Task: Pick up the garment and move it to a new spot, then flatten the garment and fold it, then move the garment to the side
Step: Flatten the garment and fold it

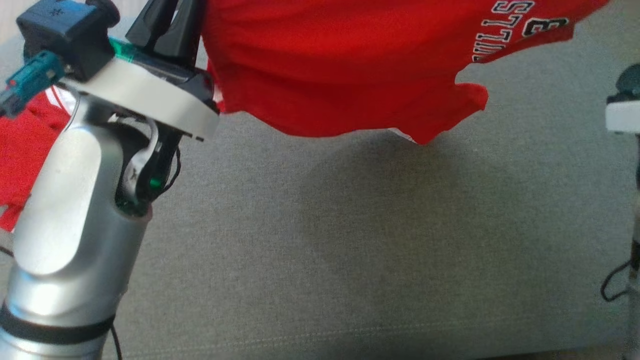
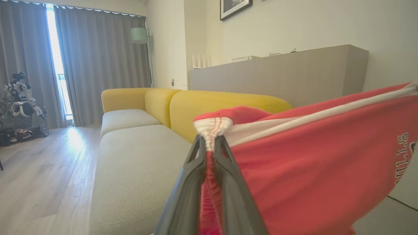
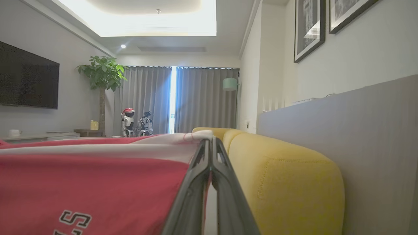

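Note:
The garment [image 1: 340, 65] is a red T-shirt with white trim and black-and-white lettering. It hangs stretched across the top of the head view, above the grey sofa seat [image 1: 350, 240], casting a shadow on it. My left gripper [image 2: 210, 140] is shut on a bunched white-stitched edge of the shirt [image 2: 310, 163]. In the head view the left gripper [image 1: 167, 27] stands at the upper left, its dark fingers against the cloth. My right gripper [image 3: 210, 143] is shut on the opposite white-trimmed edge of the shirt [image 3: 91, 182]. Part of the right wrist [image 1: 622, 107] shows at the right edge.
The sofa has a grey seat [image 2: 137, 163] and yellow back cushions [image 3: 287, 176]. A grey ledge [image 2: 277, 71] runs behind the sofa against the wall. Wooden floor [image 2: 42, 169] lies to one side, with another robot [image 2: 19, 104] standing by the curtains.

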Robot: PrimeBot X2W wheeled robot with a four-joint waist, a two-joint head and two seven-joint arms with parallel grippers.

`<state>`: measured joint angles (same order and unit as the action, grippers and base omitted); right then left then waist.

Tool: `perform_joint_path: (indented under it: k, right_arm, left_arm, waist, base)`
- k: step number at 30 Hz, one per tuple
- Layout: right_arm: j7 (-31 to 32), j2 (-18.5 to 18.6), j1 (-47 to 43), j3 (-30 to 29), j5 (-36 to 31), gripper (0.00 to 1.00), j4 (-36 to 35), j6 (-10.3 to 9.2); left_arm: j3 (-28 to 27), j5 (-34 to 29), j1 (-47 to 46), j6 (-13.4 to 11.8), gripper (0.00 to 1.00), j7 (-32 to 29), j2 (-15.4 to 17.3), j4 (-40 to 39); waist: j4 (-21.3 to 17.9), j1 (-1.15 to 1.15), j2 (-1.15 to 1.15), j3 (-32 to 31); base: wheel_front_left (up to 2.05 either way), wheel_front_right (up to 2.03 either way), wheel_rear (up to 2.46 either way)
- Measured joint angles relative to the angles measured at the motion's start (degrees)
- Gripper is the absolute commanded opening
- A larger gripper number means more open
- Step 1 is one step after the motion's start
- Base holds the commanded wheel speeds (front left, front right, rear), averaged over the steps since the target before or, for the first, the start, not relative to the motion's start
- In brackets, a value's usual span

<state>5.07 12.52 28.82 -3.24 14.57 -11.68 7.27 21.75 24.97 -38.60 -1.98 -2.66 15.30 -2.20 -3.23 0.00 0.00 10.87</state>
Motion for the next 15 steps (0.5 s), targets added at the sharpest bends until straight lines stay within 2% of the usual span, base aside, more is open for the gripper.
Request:
perform_joint_path:
  k: [4,8,9,15]
  right_arm:
    - [-0.03,1.12,4.62,1.12,2.24,0.00,5.72,0.00]
    - [-1.12,2.33,13.79,2.74,4.55,0.00,12.78,0.00]
    - [-1.12,2.33,13.79,2.74,4.55,0.00,12.78,0.00]
    - [-6.59,3.18,33.44,7.71,6.94,0.00,26.81,0.00]
  left_arm:
    - [-0.05,1.71,-2.76,0.93,0.00,0.83,-1.47,4.01]
    - [-0.09,2.07,-9.51,2.29,0.00,2.07,-3.12,9.51]
    - [-0.09,2.07,-9.51,2.29,0.00,2.07,-3.12,9.51]
    - [-1.37,0.90,-25.85,4.05,0.00,9.29,-6.09,23.63]
  waist:
    - [0.16,0.00,0.00,1.59]
    - [0.37,0.00,0.00,4.27]
    - [0.37,0.00,0.00,4.27]
    - [0.78,0.00,0.00,9.49]
  base:
    - [0.00,0.00,0.00]
    - [0.00,0.00,0.00]
    - [0.00,0.00,0.00]
    - [0.00,0.00,0.00]
